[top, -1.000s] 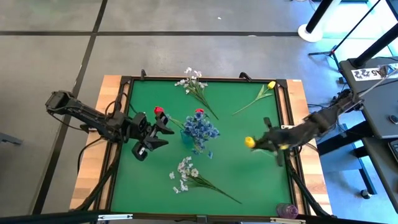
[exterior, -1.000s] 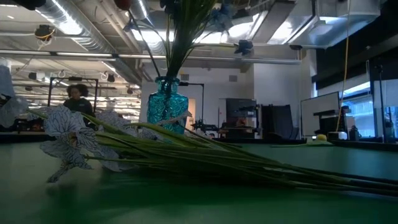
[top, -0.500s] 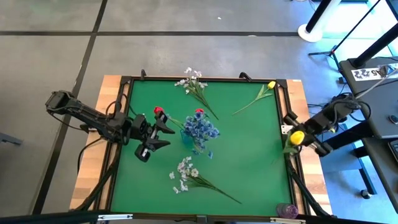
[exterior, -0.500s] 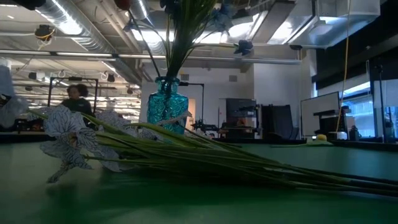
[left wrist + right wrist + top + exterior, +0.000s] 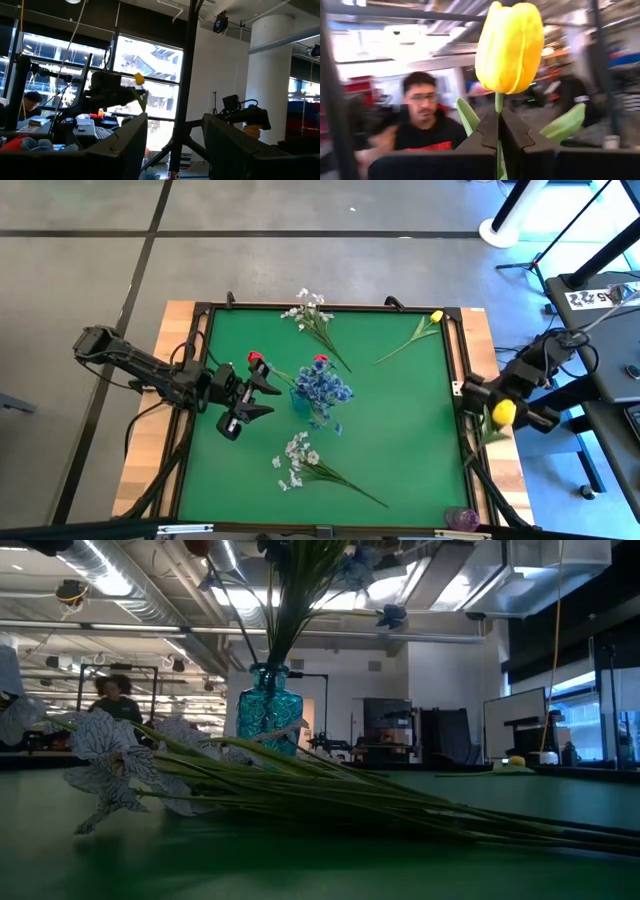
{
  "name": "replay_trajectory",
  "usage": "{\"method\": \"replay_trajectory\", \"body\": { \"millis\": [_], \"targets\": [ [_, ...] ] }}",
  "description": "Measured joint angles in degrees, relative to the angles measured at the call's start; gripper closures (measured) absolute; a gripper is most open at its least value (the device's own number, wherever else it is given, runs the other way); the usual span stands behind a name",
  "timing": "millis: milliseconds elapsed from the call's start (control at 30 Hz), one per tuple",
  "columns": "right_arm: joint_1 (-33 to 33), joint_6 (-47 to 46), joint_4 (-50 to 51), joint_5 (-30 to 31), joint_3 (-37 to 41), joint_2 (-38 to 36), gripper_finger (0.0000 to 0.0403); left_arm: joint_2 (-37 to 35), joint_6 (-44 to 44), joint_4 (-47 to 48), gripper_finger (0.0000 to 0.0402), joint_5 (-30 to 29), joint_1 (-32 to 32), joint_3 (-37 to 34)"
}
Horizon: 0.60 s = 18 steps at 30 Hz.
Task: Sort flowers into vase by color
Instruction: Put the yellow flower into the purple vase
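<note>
My right gripper [image 5: 498, 406] is off the table's right edge, shut on a yellow tulip [image 5: 503, 412], whose bloom [image 5: 510, 47] stands above the fingers in the right wrist view. A teal glass vase [image 5: 300, 398] near the table's middle holds blue sprays [image 5: 322, 387] and two red tulips [image 5: 255, 358]. My left gripper [image 5: 260, 393] hangs open just left of the vase, touching nothing. Two white sprays [image 5: 312, 312] [image 5: 297, 460] and another yellow tulip [image 5: 436, 317] lie flat on the green mat. My right gripper pinches the yellow tulip's thin green stem [image 5: 498, 102] just under the bloom, between its two fingertips [image 5: 487, 127]. The bloom sticks up past the fingers, a leaf [image 5: 565, 125] spreads beside them, and the flower is lifted clear of the table.
The green mat [image 5: 400, 430] has a raised dark frame. A person [image 5: 422, 120] is in the room beyond. In the low view the vase [image 5: 268, 710] rises behind the near white spray's [image 5: 100, 755] long stems. A small purple thing [image 5: 462, 518] sits at the near right corner.
My right gripper has carried the yellow tulip from the mat's right part up and out past the table's right edge, tipping upward. The tulip is lifted clear, its bloom now pointing away from the table. The left arm kept its place.
</note>
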<state>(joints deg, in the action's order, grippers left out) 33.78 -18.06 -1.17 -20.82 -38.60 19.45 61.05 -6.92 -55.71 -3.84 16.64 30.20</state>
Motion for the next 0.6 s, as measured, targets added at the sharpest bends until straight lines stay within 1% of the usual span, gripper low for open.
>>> {"method": "replay_trajectory", "body": {
  "millis": [167,300,367,433,500,600],
  "targets": [
    [0.02,-5.82,-9.34,-7.74,3.62,5.76,0.0399,0.01,0.02,-0.02,0.0217,0.02,0.0,0.0],
    [0.02,-8.7,-16.38,-7.31,4.38,7.64,0.0399,0.0,0.0,-0.02,0.0217,0.04,0.0,0.0],
    [0.91,-8.66,-20.32,-7.27,4.28,8.15,0.04,-0.01,-0.02,-0.02,0.0217,0.04,0.0,0.0],
    [3.85,-7.5,-22.27,-7.5,4.36,8.85,0.04,-0.01,0.02,-0.04,0.0217,0.04,0.0,0.0],
    [8.4,-6.5,-23.74,-7.39,5.71,9.81,0.04,0.01,0.0,-0.02,0.0217,0.04,0.0,0.0],
    [15.81,-3.06,-25.64,-3.22,7.73,10.7,0.04,0.01,0.0,0.01,0.0217,0.04,0.0,0.0]
  ]
}}
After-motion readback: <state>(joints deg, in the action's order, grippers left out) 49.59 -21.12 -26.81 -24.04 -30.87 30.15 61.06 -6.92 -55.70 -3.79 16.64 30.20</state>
